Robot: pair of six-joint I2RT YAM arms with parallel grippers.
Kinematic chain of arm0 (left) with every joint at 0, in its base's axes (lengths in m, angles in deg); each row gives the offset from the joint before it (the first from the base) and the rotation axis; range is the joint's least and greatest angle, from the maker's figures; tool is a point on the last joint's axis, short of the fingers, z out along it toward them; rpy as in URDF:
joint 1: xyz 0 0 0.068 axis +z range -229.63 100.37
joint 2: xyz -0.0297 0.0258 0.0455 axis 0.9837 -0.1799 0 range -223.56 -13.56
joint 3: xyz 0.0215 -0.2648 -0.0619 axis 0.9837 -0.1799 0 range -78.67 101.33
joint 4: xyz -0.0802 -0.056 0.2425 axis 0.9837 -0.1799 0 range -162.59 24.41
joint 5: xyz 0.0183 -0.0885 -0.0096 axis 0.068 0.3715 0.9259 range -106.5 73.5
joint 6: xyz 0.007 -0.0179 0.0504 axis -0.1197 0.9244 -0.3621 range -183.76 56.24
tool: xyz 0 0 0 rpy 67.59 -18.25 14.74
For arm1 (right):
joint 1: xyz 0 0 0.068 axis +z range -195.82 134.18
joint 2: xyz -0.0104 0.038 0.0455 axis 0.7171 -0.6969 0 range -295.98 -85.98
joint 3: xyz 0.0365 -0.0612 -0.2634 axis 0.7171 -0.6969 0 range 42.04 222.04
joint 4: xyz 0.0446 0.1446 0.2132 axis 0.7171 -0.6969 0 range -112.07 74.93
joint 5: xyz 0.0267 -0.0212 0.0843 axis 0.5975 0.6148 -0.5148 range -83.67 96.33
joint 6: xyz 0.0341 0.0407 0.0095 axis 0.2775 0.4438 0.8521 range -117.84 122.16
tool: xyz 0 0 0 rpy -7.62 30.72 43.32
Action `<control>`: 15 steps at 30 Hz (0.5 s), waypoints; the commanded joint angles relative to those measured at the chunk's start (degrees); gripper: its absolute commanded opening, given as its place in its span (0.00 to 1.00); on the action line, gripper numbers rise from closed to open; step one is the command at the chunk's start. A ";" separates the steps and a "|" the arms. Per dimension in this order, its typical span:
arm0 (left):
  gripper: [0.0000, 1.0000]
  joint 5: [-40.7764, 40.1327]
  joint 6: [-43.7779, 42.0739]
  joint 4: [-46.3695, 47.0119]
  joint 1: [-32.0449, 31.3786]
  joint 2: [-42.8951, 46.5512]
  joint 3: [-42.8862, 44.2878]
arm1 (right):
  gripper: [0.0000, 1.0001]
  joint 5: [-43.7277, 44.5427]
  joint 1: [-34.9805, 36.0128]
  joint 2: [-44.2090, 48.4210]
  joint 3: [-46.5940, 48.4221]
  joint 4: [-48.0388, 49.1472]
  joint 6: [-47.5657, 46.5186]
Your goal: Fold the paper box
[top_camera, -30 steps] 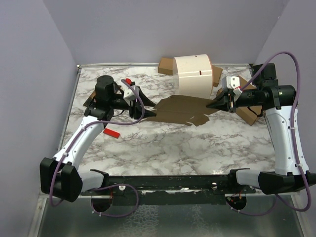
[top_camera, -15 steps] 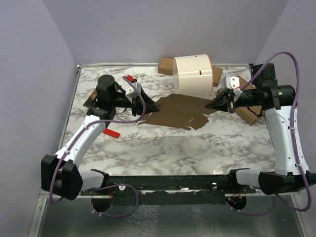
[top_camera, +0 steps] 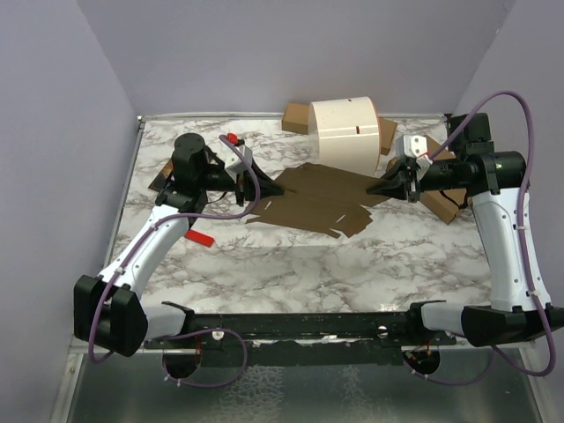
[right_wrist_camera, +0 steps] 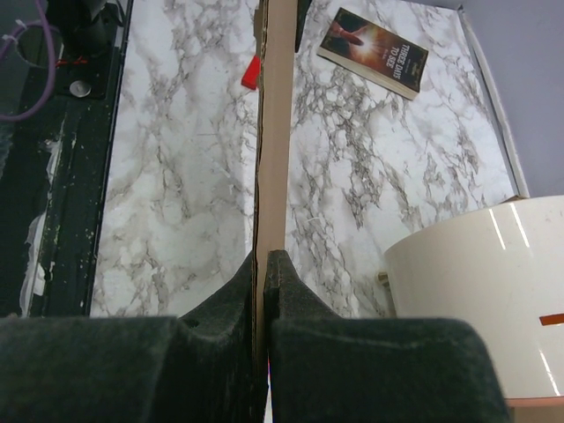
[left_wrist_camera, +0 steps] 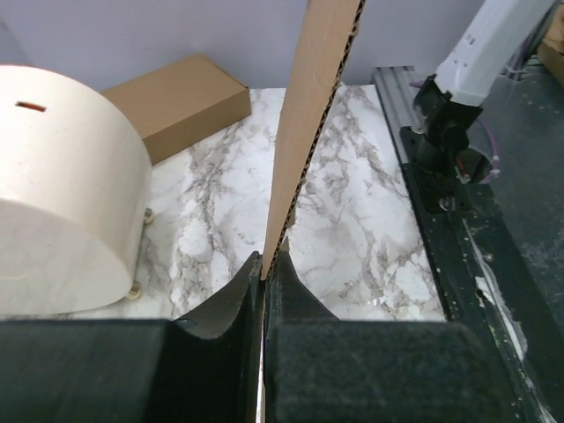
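Overhead, the paper box [top_camera: 313, 198] appears as an unfolded brown sheet spread just above the middle of the frame, over the marbled bench [top_camera: 291, 264]. It stretches between the left arm [top_camera: 154, 242] at centre left and the right arm [top_camera: 502, 238] at the right edge. That view does not make clear how each end is held, but the wrist cameras do. In the left wrist view the left jaws are closed on the corrugated edge of the sheet, which rises from bottom centre to the top of the frame. In the right wrist view the right jaws are likewise clamped shut on a thin cardboard edge running straight up the middle. The right wrist view shows a book [right_wrist_camera: 372, 52] with its dark printed cover, lying flat on the marble at upper centre, and beside the sheet's edge a small red piece [right_wrist_camera: 251, 72]. A cream cylinder [top_camera: 345, 134] lies on its side at top centre of the overhead view, beyond the sheet's far edge. The left wrist view shows its round end at the left and, behind it at upper left, a closed brown carton [left_wrist_camera: 176, 101] whose inside is hidden.
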State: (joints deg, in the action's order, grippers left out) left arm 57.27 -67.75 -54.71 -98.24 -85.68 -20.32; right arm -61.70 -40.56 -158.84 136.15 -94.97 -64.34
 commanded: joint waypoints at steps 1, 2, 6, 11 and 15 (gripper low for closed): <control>0.08 -7.08 -1.11 -0.39 0.06 2.32 -0.25 | 0.01 -3.14 0.54 -1.26 0.16 2.29 5.19; 0.20 -9.99 -0.22 -0.49 0.70 3.17 -0.28 | 0.01 -1.98 0.54 -1.51 0.32 3.37 6.90; 0.41 -18.97 9.65 3.97 8.35 9.06 -2.77 | 0.01 1.55 0.54 -2.27 1.50 5.98 11.49; 0.60 -29.85 19.79 11.23 18.60 18.97 -11.34 | 0.01 3.34 0.54 -3.61 4.96 8.59 17.16; 0.64 -32.94 32.63 16.40 27.62 20.54 -17.27 | 0.01 4.77 0.54 -6.55 12.81 9.47 22.35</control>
State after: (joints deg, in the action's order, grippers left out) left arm 32.03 -50.33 -46.23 -77.76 -66.05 -32.49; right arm -58.85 -40.50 -163.28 140.76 -89.53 -49.61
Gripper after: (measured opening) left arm 0.624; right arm 0.016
